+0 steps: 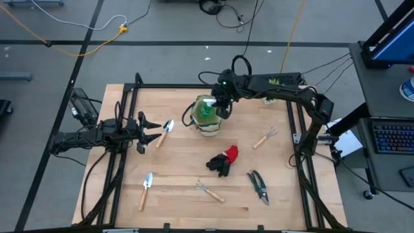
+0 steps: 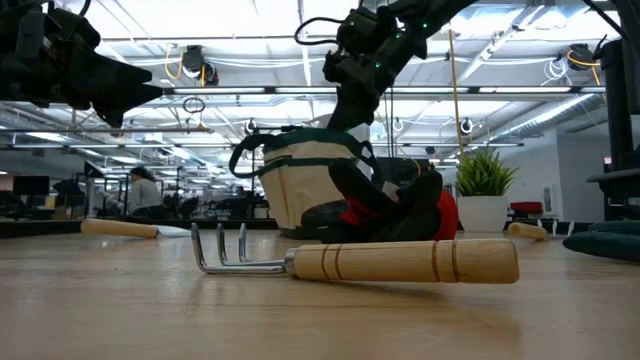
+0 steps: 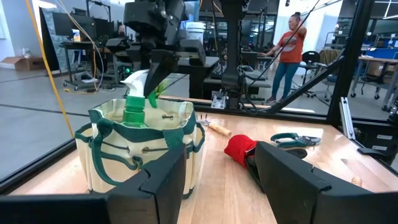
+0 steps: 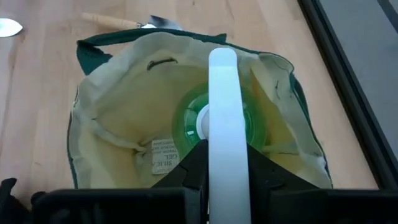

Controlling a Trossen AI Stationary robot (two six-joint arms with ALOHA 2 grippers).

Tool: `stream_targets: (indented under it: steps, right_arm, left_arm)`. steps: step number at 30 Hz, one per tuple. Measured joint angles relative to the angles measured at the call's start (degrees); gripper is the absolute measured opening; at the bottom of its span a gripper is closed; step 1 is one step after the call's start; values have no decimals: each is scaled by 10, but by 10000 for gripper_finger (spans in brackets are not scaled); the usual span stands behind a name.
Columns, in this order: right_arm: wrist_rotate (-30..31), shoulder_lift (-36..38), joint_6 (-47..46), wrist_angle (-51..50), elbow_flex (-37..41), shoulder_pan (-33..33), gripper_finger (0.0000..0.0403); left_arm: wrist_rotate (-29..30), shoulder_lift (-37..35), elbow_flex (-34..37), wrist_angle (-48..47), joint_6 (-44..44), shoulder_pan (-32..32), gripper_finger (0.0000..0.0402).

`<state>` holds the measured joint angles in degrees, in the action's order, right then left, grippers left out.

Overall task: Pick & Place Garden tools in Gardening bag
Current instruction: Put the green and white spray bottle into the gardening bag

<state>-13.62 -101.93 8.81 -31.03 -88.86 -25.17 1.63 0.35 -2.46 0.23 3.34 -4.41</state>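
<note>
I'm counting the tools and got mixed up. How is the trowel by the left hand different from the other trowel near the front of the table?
The trowel by the left hand lies close to the left hand, blade pointing toward the gardening bag. The front trowel lies far from both hands, near the table's front edge and more upright in the overhead view. Both have silver blades and wooden handles, and both still lie outside the bag.
</note>
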Motion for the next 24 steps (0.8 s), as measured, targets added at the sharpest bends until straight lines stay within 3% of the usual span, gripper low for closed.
stream_targets:
  steps: [24]
  right_arm:
    - [0,-2,28,11,0,-14,45]
  left_arm:
    - [0,0,0,0,-1,0,200]
